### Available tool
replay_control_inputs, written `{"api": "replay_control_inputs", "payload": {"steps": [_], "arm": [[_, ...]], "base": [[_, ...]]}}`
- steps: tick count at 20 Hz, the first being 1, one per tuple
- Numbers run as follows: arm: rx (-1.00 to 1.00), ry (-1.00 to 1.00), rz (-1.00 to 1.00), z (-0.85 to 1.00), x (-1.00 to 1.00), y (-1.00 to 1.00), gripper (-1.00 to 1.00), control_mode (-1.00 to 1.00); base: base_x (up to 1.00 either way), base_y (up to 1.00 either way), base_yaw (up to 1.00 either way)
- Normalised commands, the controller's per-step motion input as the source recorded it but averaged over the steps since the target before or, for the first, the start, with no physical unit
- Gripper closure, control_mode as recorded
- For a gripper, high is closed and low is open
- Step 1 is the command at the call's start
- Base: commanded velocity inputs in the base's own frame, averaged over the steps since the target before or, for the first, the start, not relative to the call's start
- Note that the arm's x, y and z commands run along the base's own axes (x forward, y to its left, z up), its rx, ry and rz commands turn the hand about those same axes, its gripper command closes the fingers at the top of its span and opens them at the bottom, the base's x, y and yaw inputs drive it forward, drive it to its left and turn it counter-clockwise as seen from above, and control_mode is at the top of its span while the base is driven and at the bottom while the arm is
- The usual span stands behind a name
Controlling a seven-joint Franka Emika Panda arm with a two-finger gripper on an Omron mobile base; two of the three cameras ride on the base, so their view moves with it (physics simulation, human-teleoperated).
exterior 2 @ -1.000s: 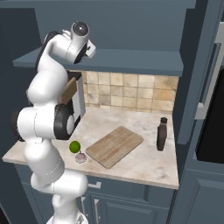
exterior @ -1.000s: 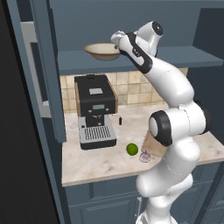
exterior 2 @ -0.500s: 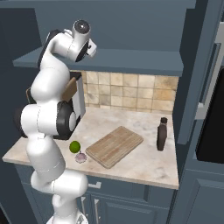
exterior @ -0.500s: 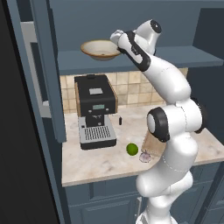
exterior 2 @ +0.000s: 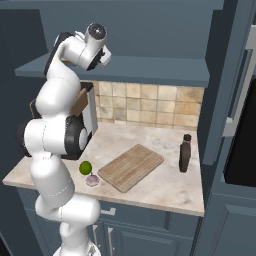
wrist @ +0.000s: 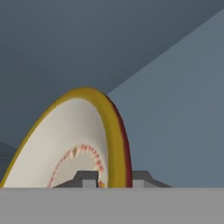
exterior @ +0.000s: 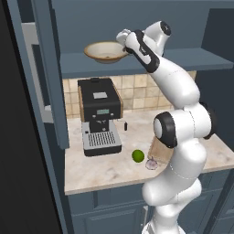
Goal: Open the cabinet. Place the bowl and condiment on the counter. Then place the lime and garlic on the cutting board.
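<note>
The cabinet stands open, its slate-blue door swung out to the left. On its blue shelf is the cream bowl with a tan rim. My gripper is shut on the right side of that rim. In the hand view the bowl's yellow-brown rim passes between my gripper's two fingertips. On the counter the dark condiment bottle stands right of the cutting board. The lime and the garlic lie just left of the board.
A black coffee machine stands at the back left of the counter, under the shelf. The other cabinet door hangs open at the right, next to a tall dark unit. My own arm rises in front of the board's near side.
The fingers have shut on the bowl's rim. The bowl has shifted slightly to the left on the shelf.
</note>
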Motion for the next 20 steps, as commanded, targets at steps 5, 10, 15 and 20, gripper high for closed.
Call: {"api": "replay_control_inputs", "payload": {"steps": [5,10,15,20], "arm": [[0.17,0.00,0.00,0.16,0.00,0.00,1.00,-1.00],[0.17,0.00,0.00,0.19,-0.04,-0.02,1.00,-1.00],[0.16,0.00,0.00,0.17,-0.27,-0.10,1.00,-1.00],[0.11,0.00,0.00,0.12,-0.54,-0.18,1.00,-1.00]], "base": [[0.00,0.00,0.00],[0.00,0.00,0.00],[0.00,0.00,0.00],[0.00,0.00,0.00]]}}
